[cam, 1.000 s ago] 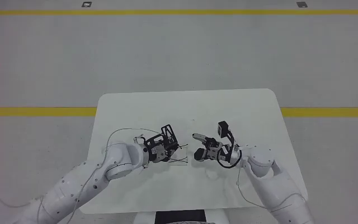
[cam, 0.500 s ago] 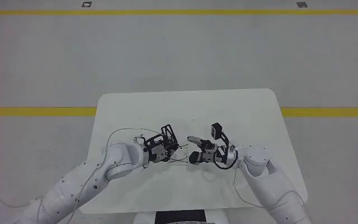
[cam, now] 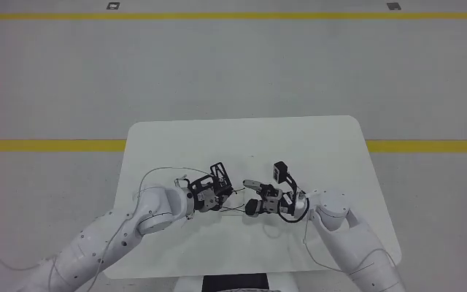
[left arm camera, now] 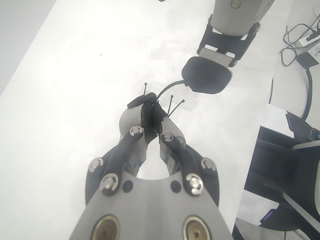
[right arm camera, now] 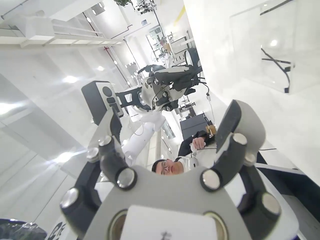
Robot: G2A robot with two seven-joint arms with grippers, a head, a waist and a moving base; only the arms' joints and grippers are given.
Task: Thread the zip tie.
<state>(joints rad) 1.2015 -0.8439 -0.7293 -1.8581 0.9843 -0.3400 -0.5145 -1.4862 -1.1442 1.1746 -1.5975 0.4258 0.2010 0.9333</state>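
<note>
Toward the near middle of the white table (cam: 314,146), the two grippers face each other at close range, the left gripper (cam: 219,196) on the left and the right gripper (cam: 254,196) just to its right.

In the left wrist view, the left gripper's fingertips are pressed together on one end of a black zip tie (left arm camera: 175,83). From that pinch the strap arcs up and away to the right, so its long axis runs roughly left to right across the gap between the arms. Its free end reaches the edge of a black pad (left arm camera: 206,77) on the right gripper. Whether it touches the pad or stops just short I cannot tell.

The right gripper is spread wide with nothing between its fingers, as its own wrist view shows.

A few spare zip ties (left arm camera: 170,104) lie on the table just beyond the left gripper's tips, close under the held strap.

The next move probably depends on the free end lying at the mouth of the open gap between the right fingers. The right arm is the nearer one to that end, and could close on the strap from about where it is.
</note>
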